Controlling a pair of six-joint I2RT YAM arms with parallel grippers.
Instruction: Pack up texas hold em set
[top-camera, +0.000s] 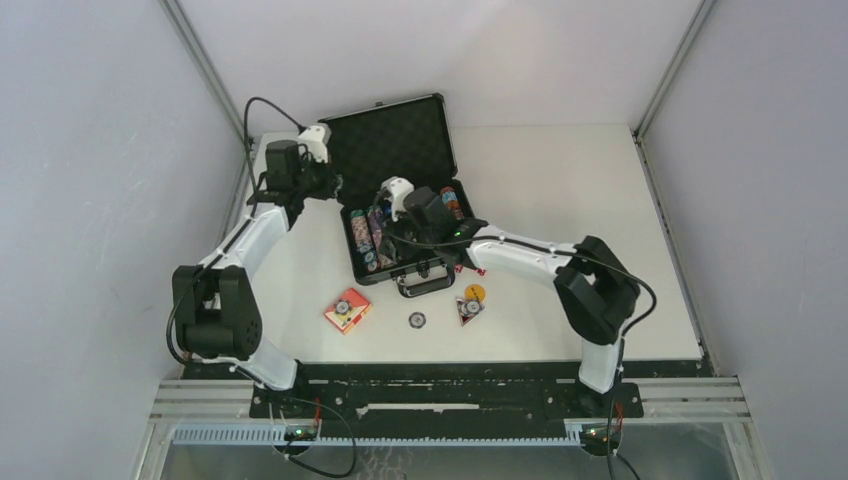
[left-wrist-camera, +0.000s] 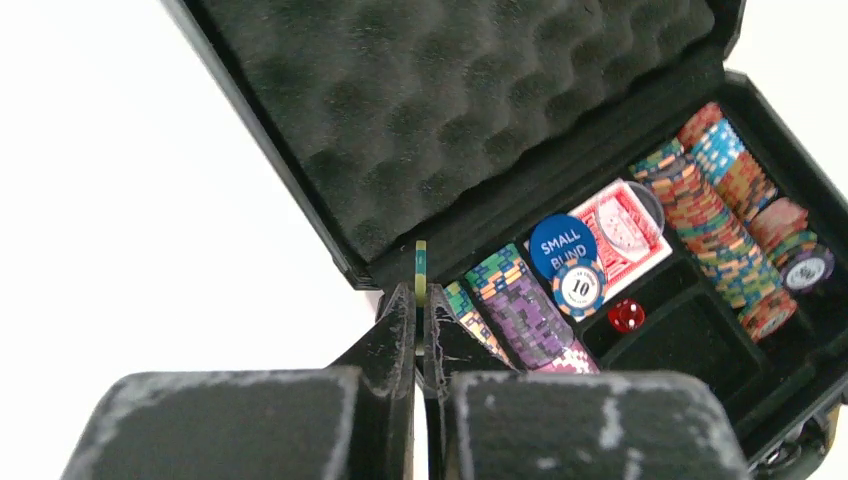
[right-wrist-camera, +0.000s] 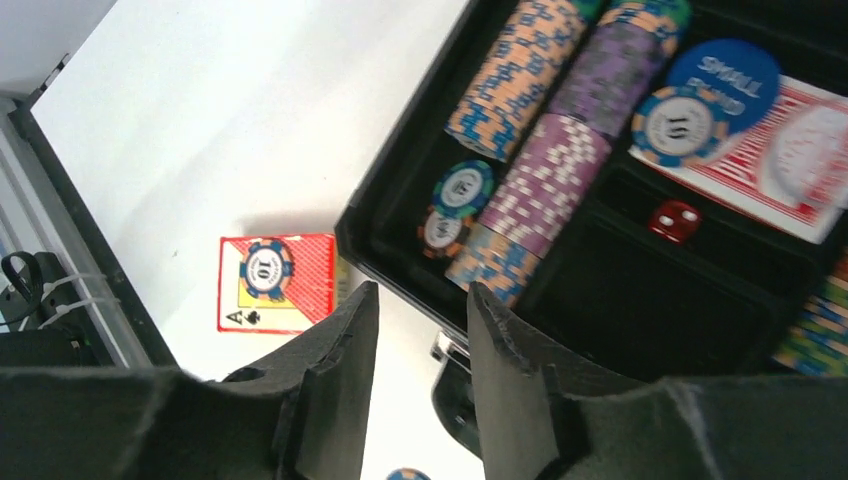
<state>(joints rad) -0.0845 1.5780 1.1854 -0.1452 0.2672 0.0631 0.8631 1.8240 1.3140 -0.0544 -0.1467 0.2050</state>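
Observation:
The black briefcase (top-camera: 436, 262) lies open, its foam lid (left-wrist-camera: 450, 100) raised at the back. Rows of multicoloured chips (left-wrist-camera: 715, 225) fill its slots, beside a red card box (left-wrist-camera: 630, 232), a blue small-blind button (left-wrist-camera: 560, 243) and a red die (left-wrist-camera: 626, 315). My left gripper (left-wrist-camera: 421, 295) hovers at the case's left rim, shut on a green-yellow chip (left-wrist-camera: 421, 265) held edge-on. My right gripper (right-wrist-camera: 424, 295) stands open and empty above the case's front edge. A second red card box (right-wrist-camera: 300, 290) with a chip (right-wrist-camera: 266, 268) on top lies on the table.
In front of the case lie a loose chip (top-camera: 417, 320), a yellow button (top-camera: 474, 293) and a small red piece with a chip on it (top-camera: 468, 309). The case handle (top-camera: 425, 284) juts toward me. Grey walls close in the white table (top-camera: 580, 190).

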